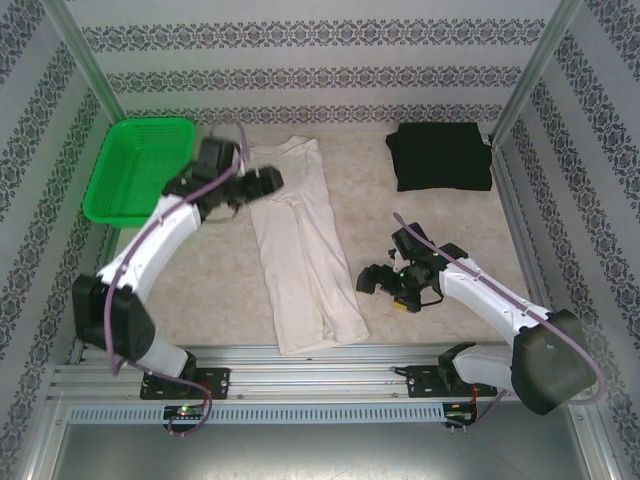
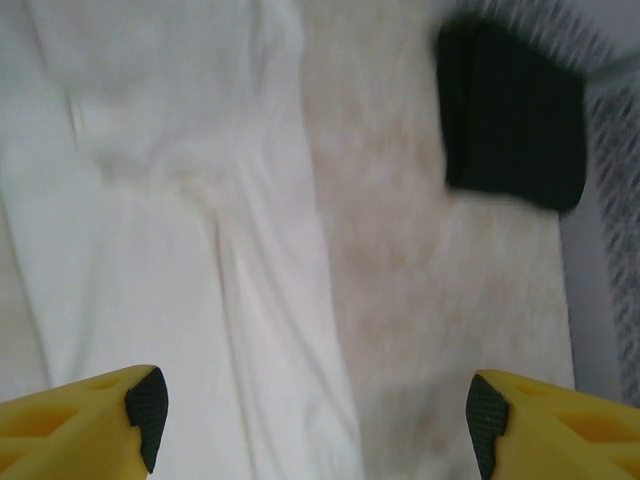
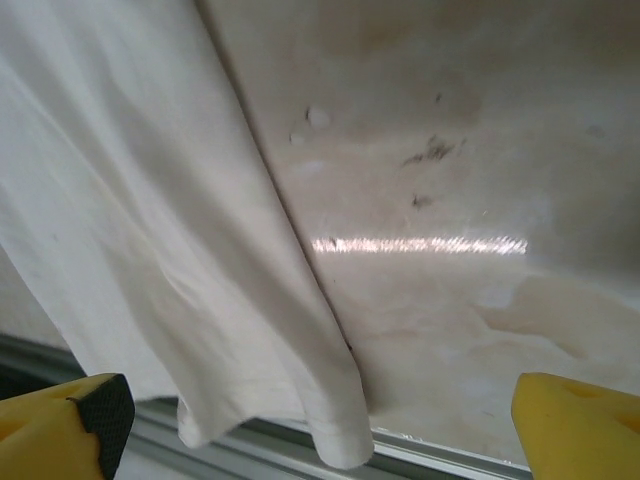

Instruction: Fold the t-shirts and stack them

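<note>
Currently, beige desk (image 1: 401, 209) as work surface. At its middle, white t-shirt (image 1: 300, 250): folded into a long narrow strip, lies flat, runs from the far side to the desk's near edge. Far left corner: green basket (image 1: 135, 170). Far right corner: black t-shirt (image 1: 440, 155), folded to a compact block, well apart from the white one. Left end effector (image 1: 262, 183) over the strip's far end, fingers spread, pinching nothing. Right end effector (image 1: 372, 280) just right of the strip's near end, spread wide, holding nothing.
</note>
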